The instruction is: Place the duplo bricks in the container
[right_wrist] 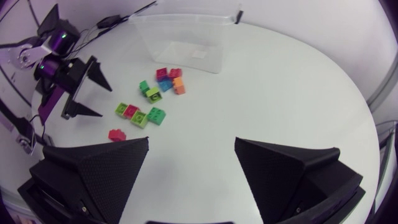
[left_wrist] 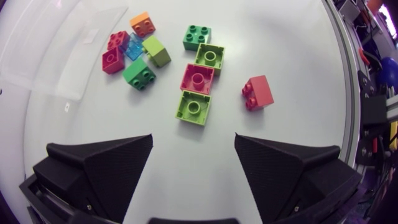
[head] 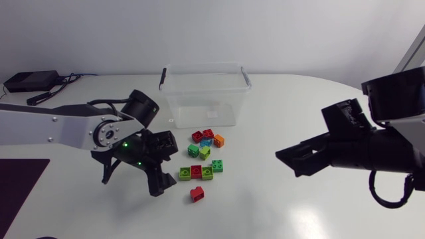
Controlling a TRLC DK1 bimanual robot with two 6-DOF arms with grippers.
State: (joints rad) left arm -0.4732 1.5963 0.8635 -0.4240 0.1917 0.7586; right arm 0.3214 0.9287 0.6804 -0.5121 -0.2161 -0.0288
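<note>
Left wrist view looks down on the duplo bricks, all loose on the white bench (left_wrist: 298,37). A tight row of lime-green brick (left_wrist: 193,107), pink-red brick (left_wrist: 197,78) and second lime-green brick (left_wrist: 209,58) lies just ahead of the left jaws. A lone red brick (left_wrist: 257,92), tipped on its side, sits beside the row. A dark-green brick (left_wrist: 196,36) and a mixed cluster of orange, blue, magenta and green bricks (left_wrist: 133,47) lie farther on, near the clear plastic container (head: 206,66). That container stands upright and open-topped, and no brick shows inside it. The left jaws are spread wide with nothing between them; the right jaws, well apart from the pile, are likewise released and empty. The likeliest trouble is the row: its three bricks touch, so wide jaws closing there could catch two at once or shove the neighbours away. The tipped red brick may roll under a pinch. A brick let go too low could strike the container's rim and bounce back onto the bench.
</note>
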